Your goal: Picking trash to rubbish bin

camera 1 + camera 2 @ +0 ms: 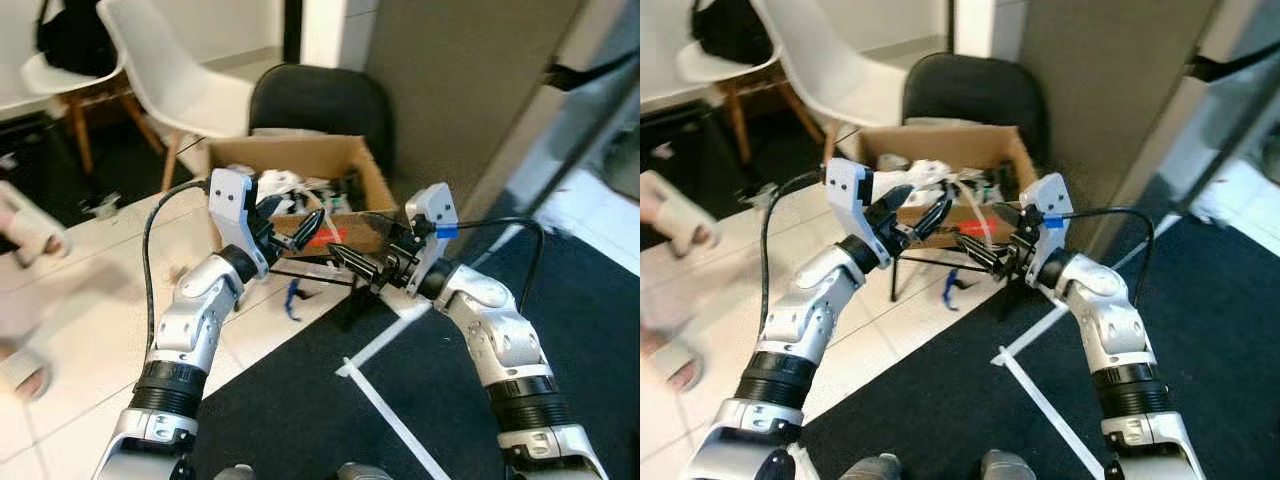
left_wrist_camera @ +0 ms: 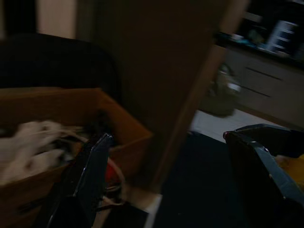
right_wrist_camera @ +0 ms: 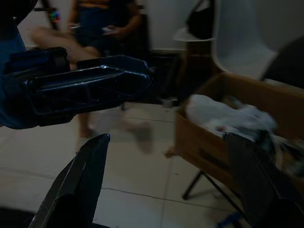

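Note:
A brown cardboard box (image 1: pixel 290 150) serves as the rubbish bin and rests on a black stand before a black chair. It holds white crumpled paper (image 1: pixel 283 184) and other scraps. My left gripper (image 1: pixel 298 212) hangs open at the box's front rim with nothing between its fingers (image 2: pixel 90 175). My right gripper (image 1: pixel 340 258) is open and empty too, just below the box's front right corner, pointing toward the left one. In the right wrist view the box (image 3: pixel 223 137) and its white paper (image 3: pixel 223 114) lie ahead. A small blue scrap (image 1: pixel 292 298) lies on the tile under the box.
The black chair (image 1: pixel 320 100) stands behind the box beside a grey wall. A white chair (image 1: pixel 170 70) is at the back left. A person's feet (image 1: pixel 30 235) are on the tile at the left. Black carpet with a white tape line (image 1: pixel 390 410) lies under me.

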